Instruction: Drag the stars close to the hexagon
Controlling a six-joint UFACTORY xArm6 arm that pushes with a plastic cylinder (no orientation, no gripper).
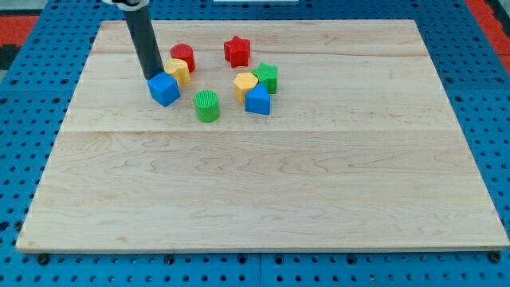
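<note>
1. Jaws are not fitted to this arm, so no spread or pinch can be told; a straight dark rod is carried instead, and my tip (153,77) is seen at the upper-left edge of the blue cube-shaped block (164,88), touching it or very nearly so.
2. That blue cube is taken as the landmark, and it is seen on the pale wooden board (263,191), in its upper-left part.
3. Touching the cube on its upper right, a yellow block (178,71) is seen; its shape cannot be made out for certain.
4. Just beyond that yellow block, toward the view's top, a red cylinder-like block (183,56) is placed.
5. Near the cube, to its lower right, a green ribbed cylinder (207,105) stands apart from everything.
6. Well to the cube's right, a yellow hexagonal block (245,84) is found, with a blue triangular block (257,100) touching its lower right.
7. A green star-shaped block (267,77) is pressed against the hexagon's right side.
8. A red star-shaped block (237,50) lies to the cube's upper right, near the hexagon but apart from it, toward the view's top.
</note>
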